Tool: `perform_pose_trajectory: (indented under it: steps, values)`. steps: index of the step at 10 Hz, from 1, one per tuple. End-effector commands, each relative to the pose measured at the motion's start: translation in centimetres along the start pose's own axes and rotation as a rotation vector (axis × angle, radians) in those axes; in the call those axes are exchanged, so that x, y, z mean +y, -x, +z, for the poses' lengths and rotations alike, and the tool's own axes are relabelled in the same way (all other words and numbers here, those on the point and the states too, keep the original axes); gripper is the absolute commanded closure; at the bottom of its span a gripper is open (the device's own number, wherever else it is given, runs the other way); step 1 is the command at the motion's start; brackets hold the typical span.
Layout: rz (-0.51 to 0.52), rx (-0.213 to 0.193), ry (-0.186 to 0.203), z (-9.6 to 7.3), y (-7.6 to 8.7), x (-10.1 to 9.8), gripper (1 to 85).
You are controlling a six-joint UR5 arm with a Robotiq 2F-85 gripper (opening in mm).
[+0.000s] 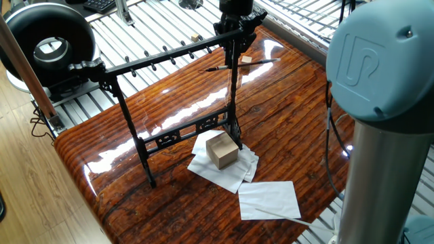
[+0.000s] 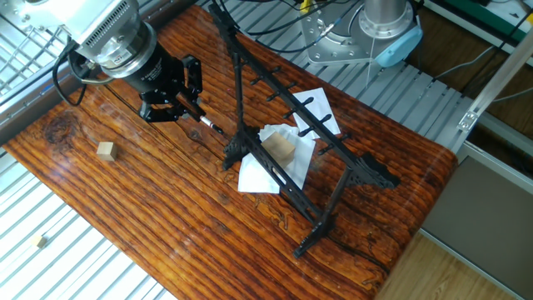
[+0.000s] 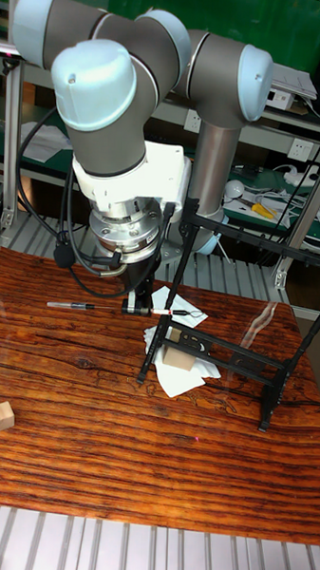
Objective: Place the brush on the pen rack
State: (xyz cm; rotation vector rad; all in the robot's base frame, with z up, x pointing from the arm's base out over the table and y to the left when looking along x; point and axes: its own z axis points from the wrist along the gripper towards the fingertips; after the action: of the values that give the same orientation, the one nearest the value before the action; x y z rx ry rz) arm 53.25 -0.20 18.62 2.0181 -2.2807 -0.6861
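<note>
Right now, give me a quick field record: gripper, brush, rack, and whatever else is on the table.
gripper: shut on the brush, near one end of the rack
brush: held roughly level, above the table, not yet on the pegs
pen rack: upright on the table
wooden block: on white papers by a rack leg
small cube: lying apart on the tabletop

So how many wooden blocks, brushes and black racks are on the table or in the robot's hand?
Wooden blocks: 2, a big one and a small one
Brushes: 1
Black racks: 1
Total: 4
</note>
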Motion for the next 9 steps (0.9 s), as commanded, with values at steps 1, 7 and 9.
perform_pose_trajectory:
  steps: [1,7,9]
  values:
    - [0.008,0.003,-0.007,-0.1,-0.1,-0.1,84.7]
    - [-0.015,-0.020,-0.011,-0.1,0.5,-0.2,84.7]
    - [0.008,-0.110,0.006,-0.3,2.9,0.2,84.7]
